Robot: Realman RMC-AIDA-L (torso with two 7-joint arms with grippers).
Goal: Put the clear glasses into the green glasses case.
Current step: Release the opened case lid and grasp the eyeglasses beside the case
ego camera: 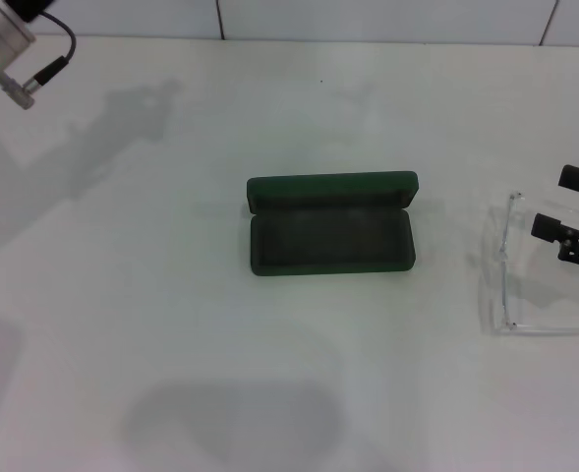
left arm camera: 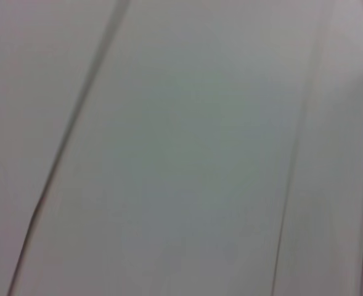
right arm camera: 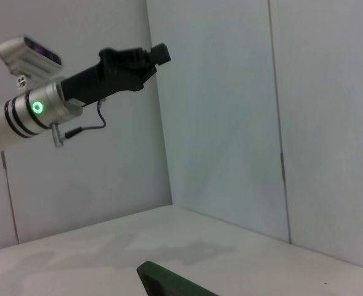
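The green glasses case (ego camera: pixel 330 224) lies open in the middle of the white table, lid raised at the back and grey lining showing; its lid edge (right arm camera: pixel 169 285) also shows in the right wrist view. The clear glasses (ego camera: pixel 502 265) lie to the right of the case, lens side toward it and arms pointing to the table's right edge. My right gripper (ego camera: pixel 562 205) is open at the right edge of the head view, its black fingers (ego camera: pixel 556 229) spread over the glasses' arms. My left gripper (right arm camera: pixel 138 60) is held high at the far left.
The white table (ego camera: pixel 171 315) stretches around the case. A white panelled wall (right arm camera: pixel 230 123) stands behind it. The left wrist view shows only pale wall panels (left arm camera: pixel 181 148).
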